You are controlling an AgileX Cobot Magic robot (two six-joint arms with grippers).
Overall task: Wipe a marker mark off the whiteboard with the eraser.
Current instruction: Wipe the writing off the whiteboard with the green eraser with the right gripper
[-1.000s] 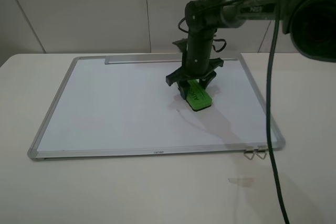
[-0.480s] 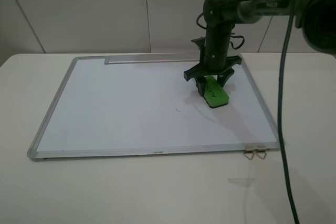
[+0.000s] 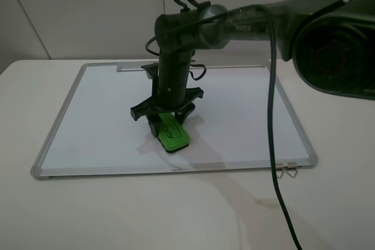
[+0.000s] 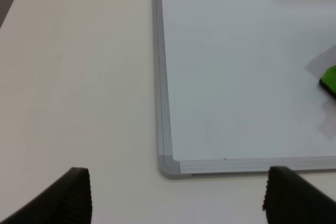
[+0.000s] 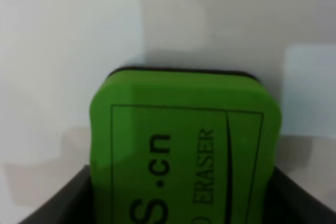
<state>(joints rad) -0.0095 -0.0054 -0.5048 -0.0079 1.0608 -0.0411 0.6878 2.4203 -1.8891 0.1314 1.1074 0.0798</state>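
The green eraser lies flat on the whiteboard near its front edge, left of the middle. My right gripper points straight down and is shut on it. Close up, the eraser fills the right wrist view between dark fingers, with white board beyond it. No marker mark shows on any bare part of the board. My left gripper hangs open over the table off the board's corner, where the whiteboard and a sliver of eraser show.
The grey tray strip runs along the board's far edge. Two metal clips sit at the front right corner. A dark cable hangs from the right arm across the board's right side. White table surrounds the board.
The right gripper has swept the eraser from the board's right side toward the front left. It passed over the spot where a small dark mark showed half a second ago.
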